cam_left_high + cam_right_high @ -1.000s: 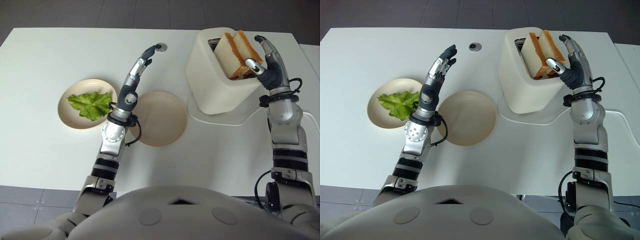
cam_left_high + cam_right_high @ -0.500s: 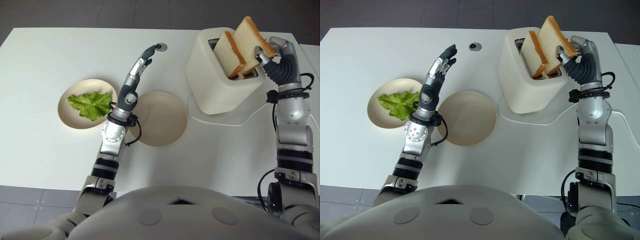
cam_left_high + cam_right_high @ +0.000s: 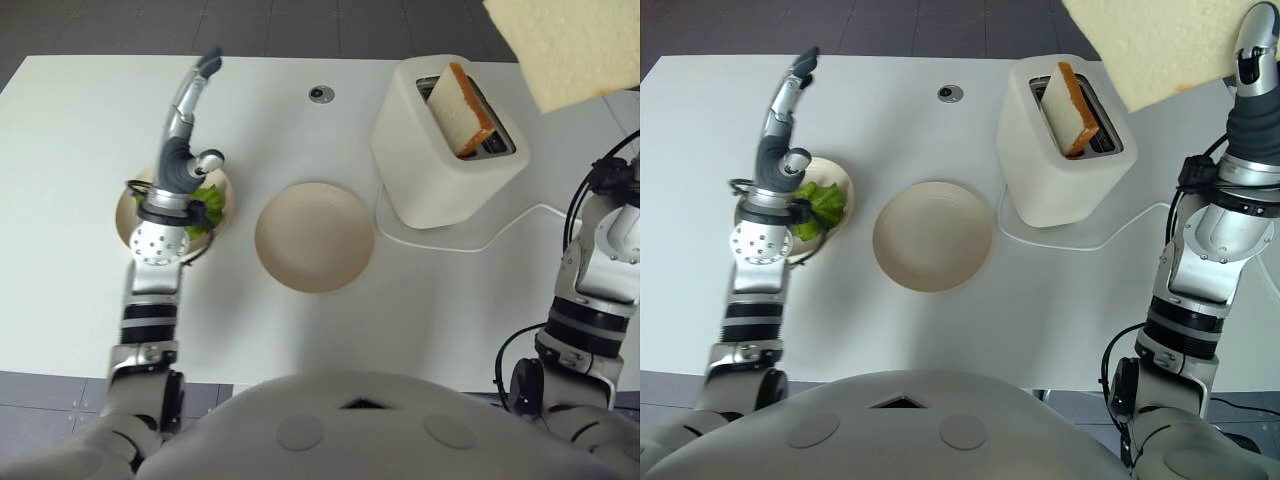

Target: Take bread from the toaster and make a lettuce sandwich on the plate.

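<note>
Upper right: my right hand (image 3: 1252, 55) pinches the bread slice (image 3: 1150, 40) by one edge. It is best carried level and lowered flat onto the empty plate (image 3: 314, 236) at centre. My left hand (image 3: 185, 110), upper left, is extended and empty.

Left hand (image 3: 186, 125) outstretched flat; right hand (image 3: 1252, 55) raised, gripping.

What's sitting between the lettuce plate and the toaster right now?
The other plate, nothing on it, apart from both lettuce plate and toaster; left eye view shows it.
</note>
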